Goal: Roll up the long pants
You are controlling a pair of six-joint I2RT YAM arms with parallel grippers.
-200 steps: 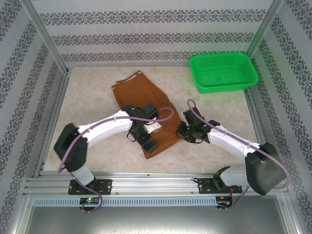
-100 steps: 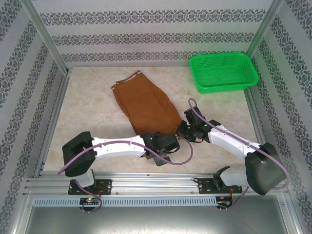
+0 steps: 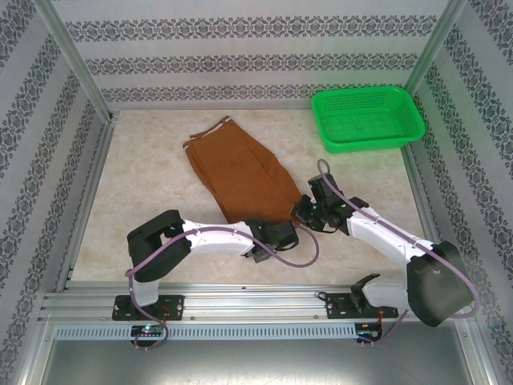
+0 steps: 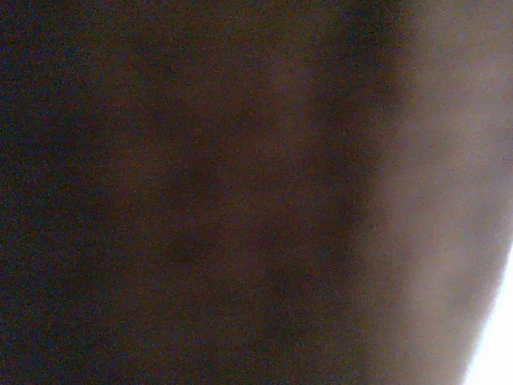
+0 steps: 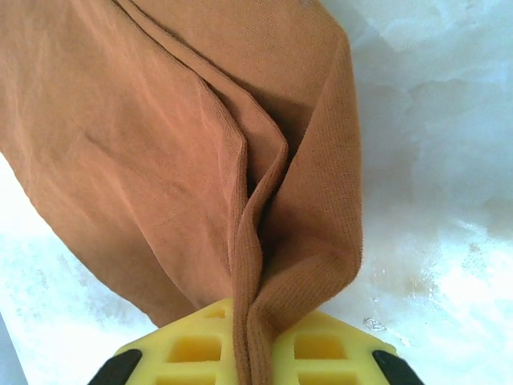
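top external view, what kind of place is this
Probably a staged robot test cell, not a home: an aluminium frame boxes in a marble-look table, patterned wall panels surround it, and the long pants lie on it.

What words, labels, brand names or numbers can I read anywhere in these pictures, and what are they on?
None can be read. The long pants show no tag or print, the green basket carries no label, and the wallpaper has an ornamental pattern, no letters. The left wrist view is too dark and blurred to show any writing.
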